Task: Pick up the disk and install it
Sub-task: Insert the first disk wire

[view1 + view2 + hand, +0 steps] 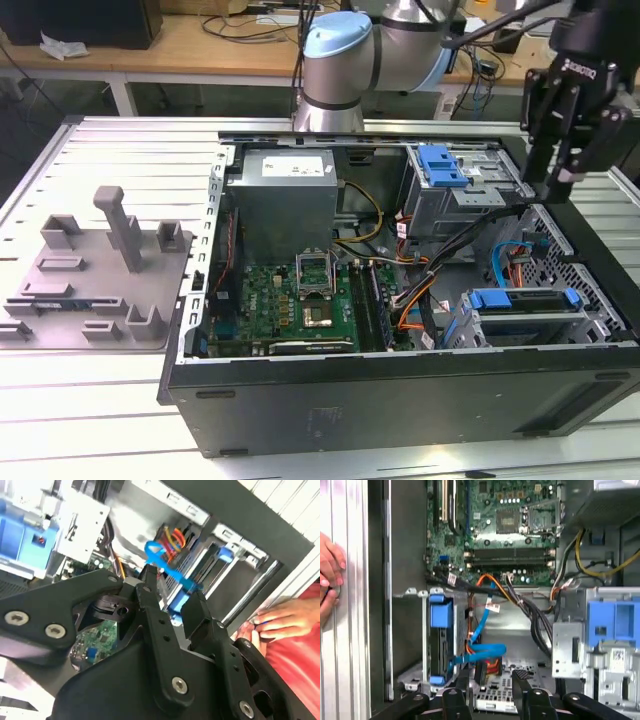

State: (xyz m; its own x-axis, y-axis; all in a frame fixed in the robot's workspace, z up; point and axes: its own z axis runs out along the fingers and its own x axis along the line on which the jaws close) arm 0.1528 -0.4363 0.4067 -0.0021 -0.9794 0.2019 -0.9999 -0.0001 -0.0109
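Blue plastic frames the disk [523, 300]. You see it edge-on, a dark slab with a blue tab at each end. In the exterior view it stands in the drive cage [470, 335] at four o'clock inside the open computer case [400, 395]. In the first wrist view the disk [440, 647] sits in that same cage, with one blue cable [479, 627] looping just beside it.

Your tool [556, 185] hangs at two o'clock in the exterior view, above the case's far corner and well apart from the disk. Its jaws are partly open, as both wrist views confirm [172, 597] [491, 677].

The case also holds one power supply [285, 195] at eleven o'clock, one motherboard [300, 300] at seven o'clock and one blue latch [441, 165] on the upper cage at one o'clock.

Outside the case, one grey fixture plate [90, 290] lies at nine o'clock on the ribbed metal desk [130, 150]. A person's hand [329, 577] rests on the desk just beside the case wall.
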